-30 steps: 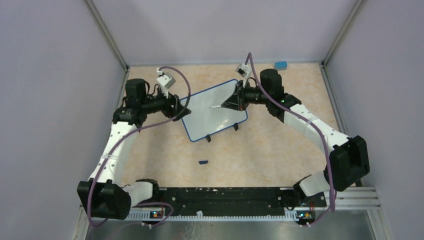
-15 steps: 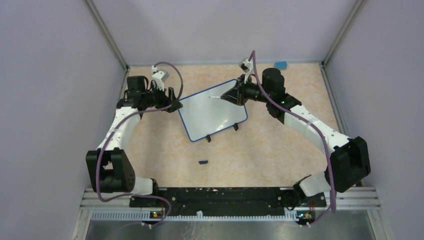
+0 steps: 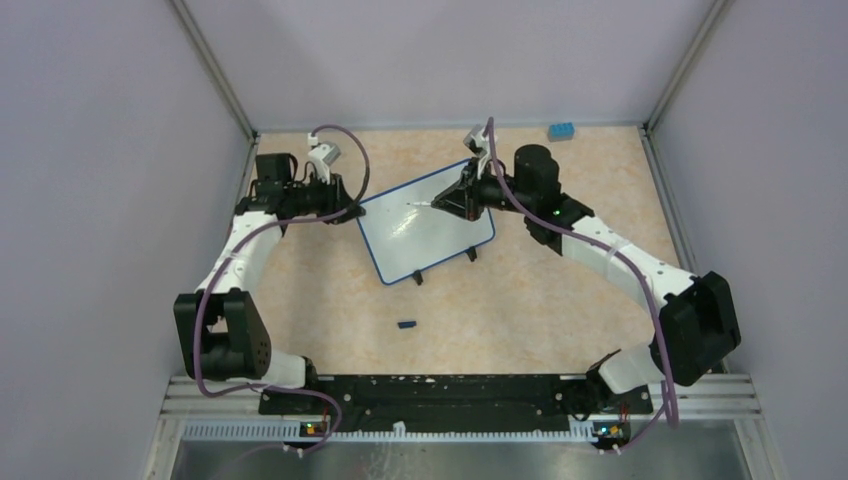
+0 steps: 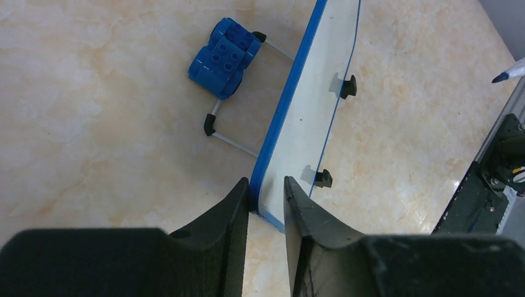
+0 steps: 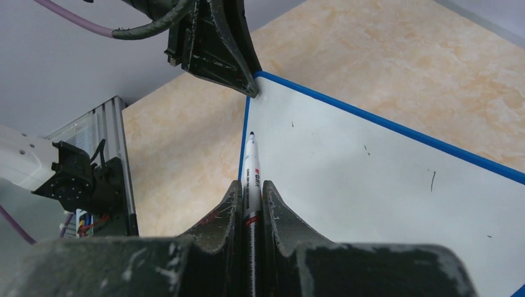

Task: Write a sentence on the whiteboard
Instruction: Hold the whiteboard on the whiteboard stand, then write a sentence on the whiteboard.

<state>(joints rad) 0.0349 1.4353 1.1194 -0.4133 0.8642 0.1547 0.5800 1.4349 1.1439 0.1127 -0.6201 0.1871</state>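
Note:
The whiteboard (image 3: pixel 430 240) stands tilted on two black feet mid-table; its blue-framed face (image 5: pixel 371 185) carries only a few tiny dark marks, and no sentence shows on it. My left gripper (image 3: pixel 352 212) is closing on the board's left corner, with its fingers either side of the blue frame (image 4: pixel 266 182). My right gripper (image 3: pixel 450 202) is shut on a white marker (image 5: pixel 251 167). The marker's tip hovers over the board's upper left part, close to the left gripper's fingers (image 5: pixel 213 55). That tip also shows at the right edge of the left wrist view (image 4: pixel 507 74).
A blue toy brick (image 3: pixel 561 130) lies at the far right of the table, and another shows behind the board (image 4: pixel 223 57). The board's wire stand (image 4: pixel 235 139) sticks out at the back. A small dark cap (image 3: pixel 406 324) lies in front. Grey walls enclose three sides.
My left gripper's jaws have closed in on the board's left corner, and that arm has drawn back to the left. My right gripper has carried the marker leftward over the board.

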